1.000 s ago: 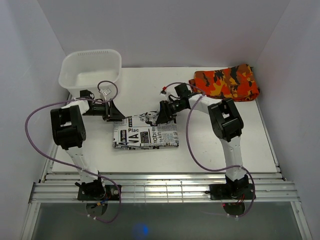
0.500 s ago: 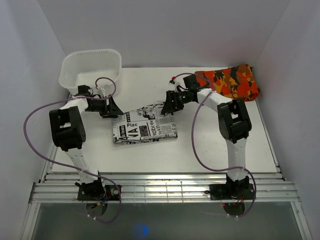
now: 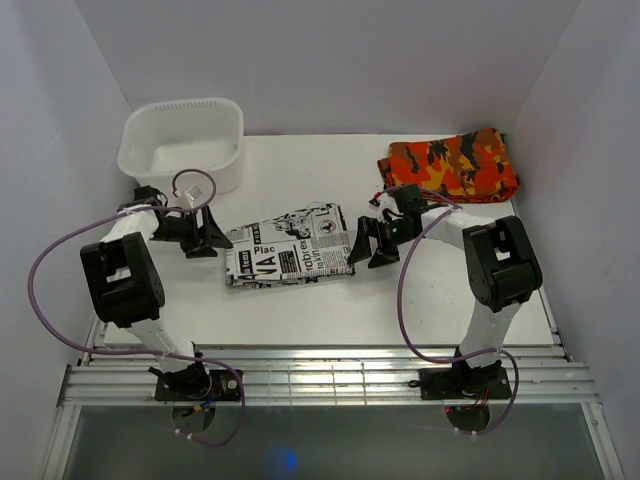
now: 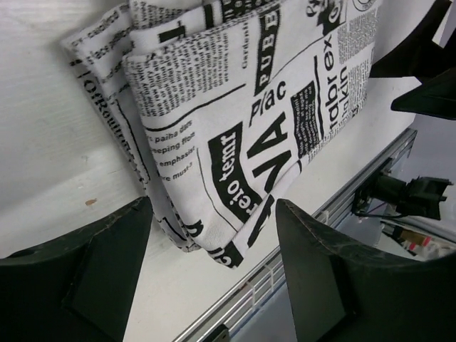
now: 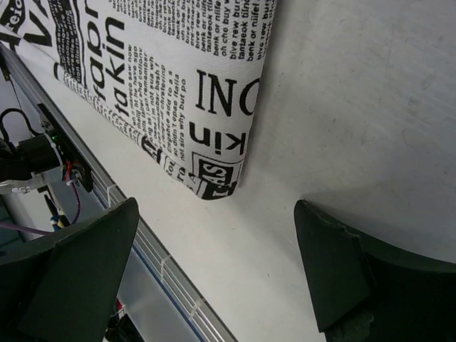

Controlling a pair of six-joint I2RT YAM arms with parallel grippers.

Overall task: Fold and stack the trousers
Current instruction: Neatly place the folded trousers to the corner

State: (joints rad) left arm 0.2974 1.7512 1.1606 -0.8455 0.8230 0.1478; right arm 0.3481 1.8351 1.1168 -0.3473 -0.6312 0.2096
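**A:** Start nearest the arm bases. What's on the counter (image 3: pixel 300 312)?

**B:** Bare board first, then the trousers (image 3: pixel 290 250) in the middle, lying as a compact rectangle. The left wrist view shows the stacked layers along their left edge.

**A:** And the pincers?

**B:** The left pincer (image 3: pixel 207 240) sits just beside the left end of the trousers, spread wide with nothing in it. The right pincer (image 3: pixel 366 242) faces the right end, also wide and empty. In its wrist view the cloth corner lies between its fingers (image 5: pixel 78 278) but isn't touched.

**A:** That's new, isn't it?

**B:** Yes. A second ago the right pincer was up at the far edge of the cloth and the left hung by the far-left corner. Both have since drawn off and settled on either flank.

**A:** So the folding is done?

**B:** I'd judge so. The cloth corner between the right pincer's fingers suggests a grip there comes next.

**A:** And where will the trousers end up?

**B:** Probably the far right corner, where the camouflage garment (image 3: pixel 452 165) lies folded. The white tub (image 3: pixel 180 145) stands at the far left.
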